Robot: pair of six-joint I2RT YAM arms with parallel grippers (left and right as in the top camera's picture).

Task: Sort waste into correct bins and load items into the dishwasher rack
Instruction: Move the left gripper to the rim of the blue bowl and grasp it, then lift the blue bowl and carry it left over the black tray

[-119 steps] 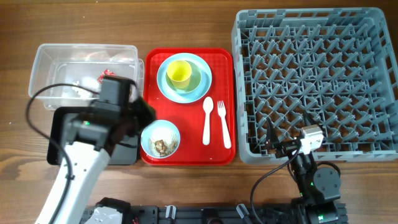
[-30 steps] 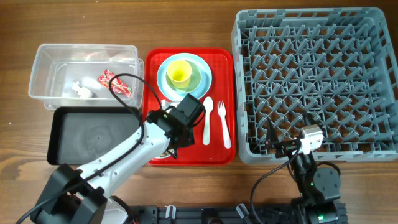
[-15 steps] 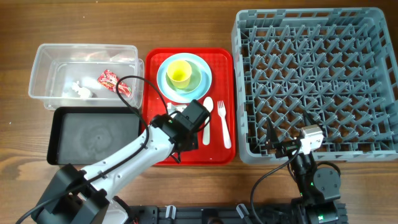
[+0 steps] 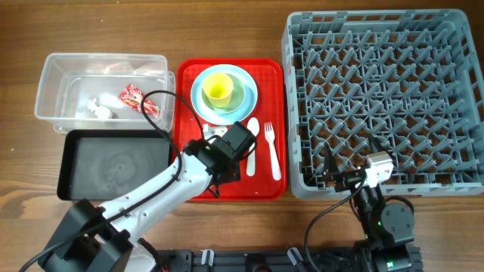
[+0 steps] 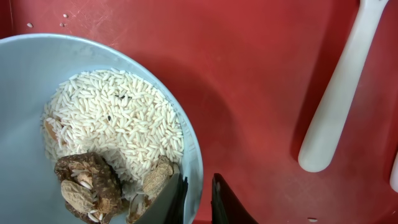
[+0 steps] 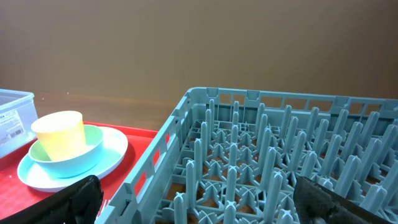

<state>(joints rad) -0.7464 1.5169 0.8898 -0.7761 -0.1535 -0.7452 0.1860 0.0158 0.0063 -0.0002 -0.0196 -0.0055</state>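
Observation:
My left gripper [image 5: 198, 186] is closing on the rim of the small light blue bowl [image 5: 186, 140], one finger inside and one outside. The bowl holds rice and brownish food scraps [image 5: 87, 183] and sits on the red tray [image 5: 261, 56]. From overhead, the left arm [image 4: 227, 151] covers that bowl. The white spoon [image 4: 252, 147] and fork [image 4: 271, 151] lie just right of it. The yellow cup [image 4: 218, 88] stands in the pale green bowl [image 4: 240, 97] on the light blue plate [image 4: 200, 102]. My right gripper [image 6: 208, 202] hangs open at the near edge of the grey dishwasher rack [image 4: 386, 98].
The clear tub [image 4: 53, 83] at the left holds the red wrapper [image 4: 130, 97] and white tissue bits [image 4: 97, 109]. The shallow black tray [image 4: 113, 162] lies in front of it, beside the red tray's left edge. The left arm's cable loops over the tub's corner.
The left gripper came right and down to the bowl over the last few seconds, and its jaws have narrowed onto the bowl rim. The right arm has not moved.

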